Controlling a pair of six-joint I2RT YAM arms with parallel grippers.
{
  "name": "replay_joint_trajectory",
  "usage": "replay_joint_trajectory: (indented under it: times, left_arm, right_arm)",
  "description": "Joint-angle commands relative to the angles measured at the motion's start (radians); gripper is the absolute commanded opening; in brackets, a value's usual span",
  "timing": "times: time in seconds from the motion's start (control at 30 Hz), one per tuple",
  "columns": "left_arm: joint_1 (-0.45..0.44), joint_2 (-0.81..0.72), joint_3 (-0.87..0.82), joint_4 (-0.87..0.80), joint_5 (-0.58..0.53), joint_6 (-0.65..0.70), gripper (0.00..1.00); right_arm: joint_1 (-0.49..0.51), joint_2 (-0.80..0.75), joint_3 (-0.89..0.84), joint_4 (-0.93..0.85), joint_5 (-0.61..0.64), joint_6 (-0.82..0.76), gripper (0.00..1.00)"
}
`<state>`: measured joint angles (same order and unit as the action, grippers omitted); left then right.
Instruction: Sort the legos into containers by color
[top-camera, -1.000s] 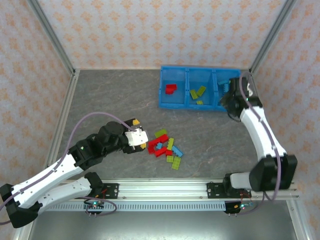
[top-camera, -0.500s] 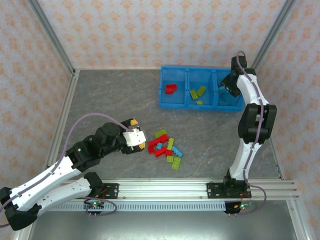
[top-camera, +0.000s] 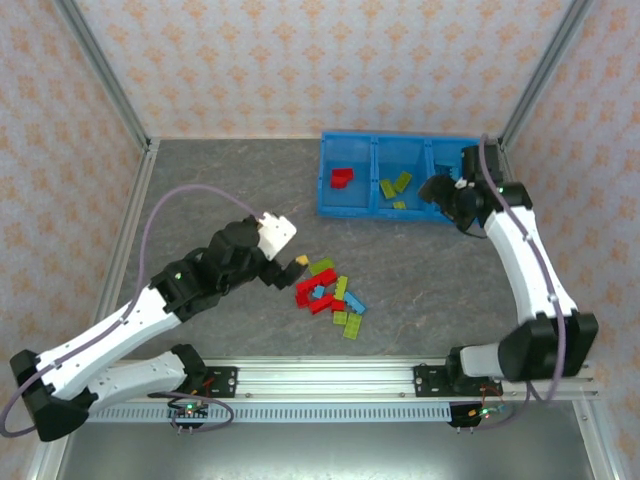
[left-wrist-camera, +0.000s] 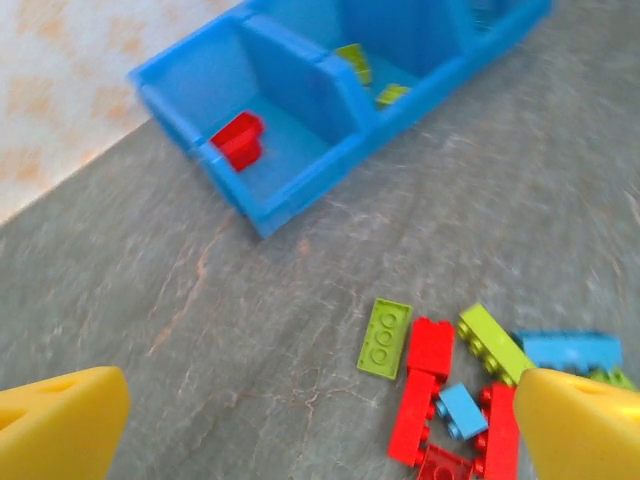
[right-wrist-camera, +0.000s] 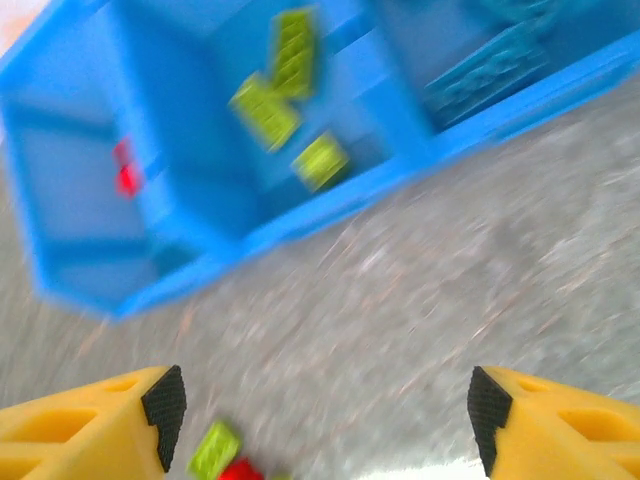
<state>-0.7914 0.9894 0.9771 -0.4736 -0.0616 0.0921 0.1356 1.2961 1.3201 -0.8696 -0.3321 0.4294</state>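
Nearest, the left tool (top-camera: 290, 265) stands spread wide and empty just left of the loose legos (top-camera: 330, 295) heaped on the surface (top-camera: 220, 190). Farther back, the right tool (top-camera: 440, 190), likewise wide and empty, hangs at the front of the containers (top-camera: 346, 211), which hold red, green and blue legos.

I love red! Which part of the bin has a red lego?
The left-end part, holding the red lego; the middle part has green ones.

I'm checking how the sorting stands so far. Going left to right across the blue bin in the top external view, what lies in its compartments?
red lego → yellow-green legos → light blue legos
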Motion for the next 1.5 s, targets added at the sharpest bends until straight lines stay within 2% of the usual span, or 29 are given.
replay_joint_trajectory:
  times: [0.0, 0.07, 0.17, 0.23, 0.3, 0.43, 0.7, 1.23, 1.47]
  left_arm:
    - [0.004, 0.107, 0.1, -0.149, -0.162, -0.362, 0.97]
    - [0.004, 0.179, 0.141, -0.217, -0.148, -0.474, 0.95]
    - [0.005, 0.262, 0.145, -0.224, -0.018, -0.578, 0.94]
    - [0.004, 0.315, 0.137, -0.22, 0.075, -0.586, 0.89]
    - [0.011, 0.381, 0.148, -0.269, 0.142, -0.536, 0.83]
    - [0.027, 0.497, 0.166, -0.353, 0.152, -0.431, 0.69]
    - [0.051, 0.634, 0.166, -0.293, 0.24, -0.36, 0.48]
    - [0.085, 0.812, 0.169, -0.229, 0.326, -0.33, 0.4]
    - [0.088, 0.844, 0.177, -0.212, 0.315, -0.325, 0.31]
  right_arm:
    - [0.134, -0.059, -0.034, -0.135, -0.064, -0.05, 0.78]
    - [0.218, -0.072, -0.053, -0.193, -0.108, -0.055, 0.79]
    - [0.304, -0.071, -0.084, -0.225, -0.175, -0.061, 0.8]
    - [0.333, -0.072, -0.103, -0.227, -0.162, -0.053, 0.8]
    - [0.337, -0.073, -0.118, -0.225, -0.138, -0.041, 0.8]
    - [0.337, -0.051, -0.124, -0.208, -0.109, -0.035, 0.8]
    - [0.337, -0.018, -0.122, -0.187, -0.095, -0.019, 0.8]
    - [0.337, -0.024, -0.121, -0.192, -0.077, 0.0, 0.8]
    - [0.337, -0.043, -0.134, -0.174, -0.089, 0.017, 0.8]
